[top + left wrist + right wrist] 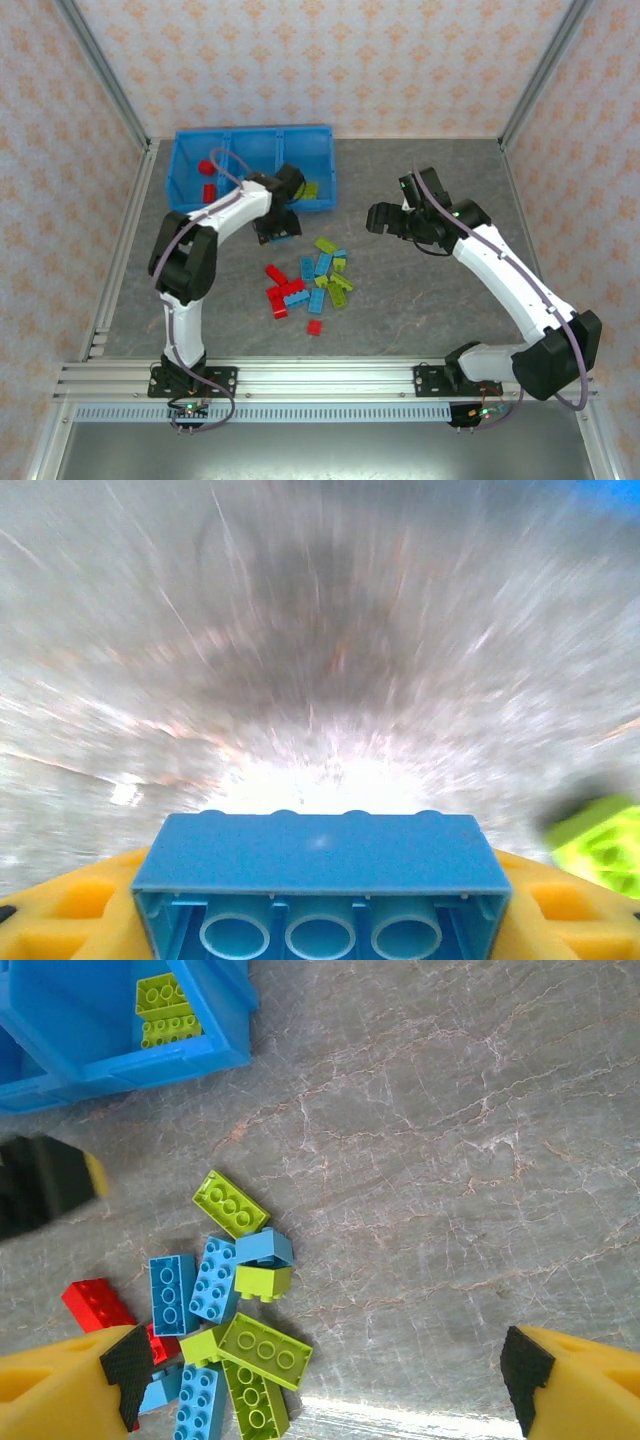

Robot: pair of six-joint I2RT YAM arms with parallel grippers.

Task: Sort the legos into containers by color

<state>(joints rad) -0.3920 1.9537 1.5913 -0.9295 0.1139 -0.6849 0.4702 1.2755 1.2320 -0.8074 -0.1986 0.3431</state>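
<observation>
My left gripper [276, 230] hangs just in front of the blue tray [255, 131], shut on a light blue lego [320, 855] that sits studs-away between its yellow fingers [80, 905]; the table below is blurred. A lime lego [600, 845] shows at the right edge. The loose pile of legos [312, 280] lies mid-table, a mix of red, blue and lime. Two red legos [208, 180] lie in the tray's left compartment and lime ones [309, 188] in its right. My right gripper [385, 218] hovers open to the right of the pile [225, 1330], nothing between its fingers [575, 1385].
Aluminium frame posts and patterned walls close in the table on the left, back and right. Bare grey tabletop [430, 310] stretches right of and in front of the pile. A lone red brick [314, 327] lies nearest the front edge.
</observation>
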